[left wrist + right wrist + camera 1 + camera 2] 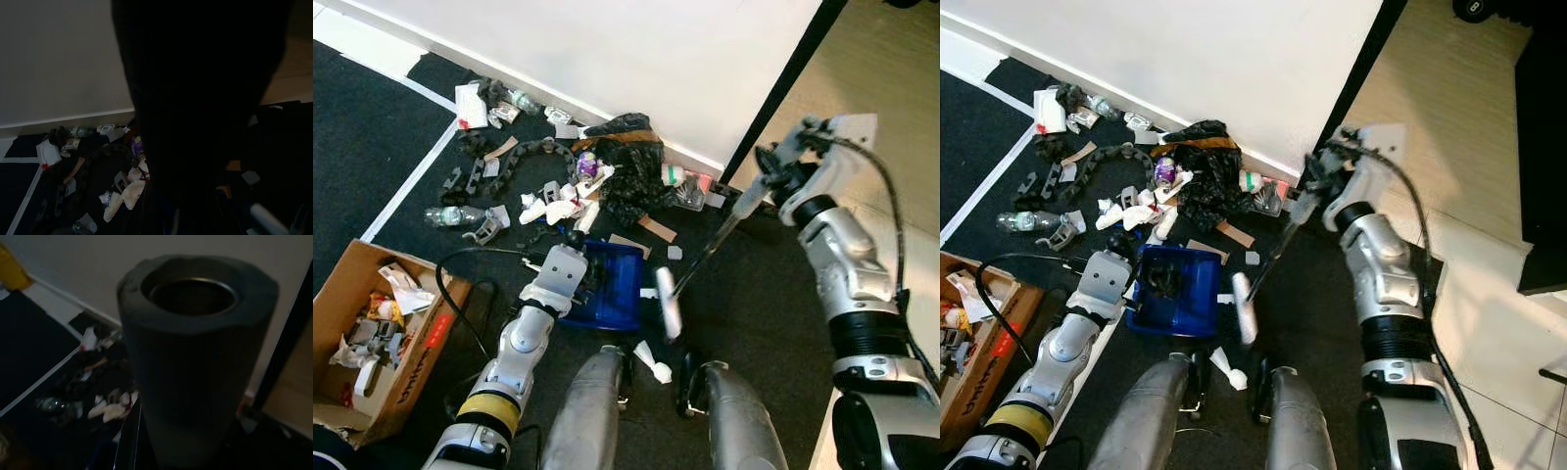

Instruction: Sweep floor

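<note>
While much litter remains heaped against the white wall point(636, 59), sweeping looks only partly done, judged from how things lie. Blue dustpan point(612, 284) flat on the dark carpet point(754, 304), just in front of the litter heap, held at the top of its tall upright handle by the left gripper point(576, 257), fingers apparently clenched on the handle, though partly hidden. Some dark scraps already inside the pan. Beyond the dustpan, toward the wall: crumpled white tissues point(553, 208), a black patterned cloth point(631, 166), a purple can point(587, 164), a clear plastic bottle point(450, 215), grey plastic pieces, cardboard strips. One white paper wad point(654, 360) loose on the near side of the dustpan, between the robot's knees. Broom point(705, 257) just to the right of the dustpan: a thin dark stick slanting down to a pale, narrow head touching the carpet beside the pan's right wall. Right gripper point(766, 181) raised high to the right of the dustpan, grasping the top of the stick; thick grey handle end filling the right wrist view. Open cardboard box point(421, 343) of rubbish well to the left of the dustpan.
</note>
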### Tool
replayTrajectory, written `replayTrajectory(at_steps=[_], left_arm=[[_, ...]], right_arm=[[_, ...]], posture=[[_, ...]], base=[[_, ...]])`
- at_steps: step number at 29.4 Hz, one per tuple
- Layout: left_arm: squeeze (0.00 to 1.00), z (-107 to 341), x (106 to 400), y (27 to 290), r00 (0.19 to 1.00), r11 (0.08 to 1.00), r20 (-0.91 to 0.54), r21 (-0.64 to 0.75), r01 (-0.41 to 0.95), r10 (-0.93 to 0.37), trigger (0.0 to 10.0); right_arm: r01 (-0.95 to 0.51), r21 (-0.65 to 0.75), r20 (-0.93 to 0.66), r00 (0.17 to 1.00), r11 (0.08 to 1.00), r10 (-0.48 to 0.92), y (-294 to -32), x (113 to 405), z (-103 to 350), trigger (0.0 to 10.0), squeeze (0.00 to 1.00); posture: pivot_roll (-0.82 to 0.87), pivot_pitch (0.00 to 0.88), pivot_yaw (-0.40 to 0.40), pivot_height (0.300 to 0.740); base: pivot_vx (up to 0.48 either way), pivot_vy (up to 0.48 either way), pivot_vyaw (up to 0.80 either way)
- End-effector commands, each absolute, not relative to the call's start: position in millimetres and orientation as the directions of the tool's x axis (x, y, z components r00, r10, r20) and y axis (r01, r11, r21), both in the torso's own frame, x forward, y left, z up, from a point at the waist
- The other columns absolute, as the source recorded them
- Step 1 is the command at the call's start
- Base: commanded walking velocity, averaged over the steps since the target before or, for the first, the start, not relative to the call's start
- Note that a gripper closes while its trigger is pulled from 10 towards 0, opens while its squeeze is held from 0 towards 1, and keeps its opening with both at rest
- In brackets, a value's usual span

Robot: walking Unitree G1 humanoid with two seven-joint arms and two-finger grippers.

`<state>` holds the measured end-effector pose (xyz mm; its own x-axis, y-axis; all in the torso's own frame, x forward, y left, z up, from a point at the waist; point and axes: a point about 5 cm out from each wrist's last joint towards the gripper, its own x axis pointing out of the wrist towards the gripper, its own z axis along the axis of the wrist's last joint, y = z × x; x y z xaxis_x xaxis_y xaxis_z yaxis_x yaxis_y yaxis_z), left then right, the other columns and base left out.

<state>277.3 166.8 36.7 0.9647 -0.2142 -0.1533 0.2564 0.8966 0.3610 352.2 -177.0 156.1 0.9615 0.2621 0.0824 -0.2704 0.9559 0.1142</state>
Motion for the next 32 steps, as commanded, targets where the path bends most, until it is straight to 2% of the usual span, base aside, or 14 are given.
replayTrajectory(at_steps=[1,8,18,32], left_arm=[[0.0,7,257,163,0.925,0.881,-0.303,0.339,0.329,-0.229,10.0],[0.0,7,257,163,0.925,0.88,-0.303,0.341,0.33,-0.23,10.0],[0.0,7,258,161,0.923,0.879,-0.303,0.338,0.336,-0.236,10.0],[0.0,7,258,161,0.923,0.876,-0.302,0.341,0.34,-0.24,10.0]], right_arm=[[-0.237,0.092,0.024,0.972,0.967,0.236,-183,347,139,10.0,0.0],[-0.214,0.107,0.031,0.977,0.971,0.212,-188,346,139,10.0,0.0],[-0.195,0.177,0.157,0.973,0.965,0.168,-204,349,168,10.0,0.0],[-0.16,0.044,0.064,0.986,0.986,0.157,-217,347,156,10.0,0.0]], posture=[[0.12,0.347,-0.031,0.74],[0.12,0.351,-0.026,0.74],[0.11,0.345,-0.029,0.74],[0.11,0.333,-0.025,0.74]], base=[[0.0,0.0,0.0],[0.0,0.0,0.0],[0.0,0.0,0.0],[0.0,0.0,0.0]])
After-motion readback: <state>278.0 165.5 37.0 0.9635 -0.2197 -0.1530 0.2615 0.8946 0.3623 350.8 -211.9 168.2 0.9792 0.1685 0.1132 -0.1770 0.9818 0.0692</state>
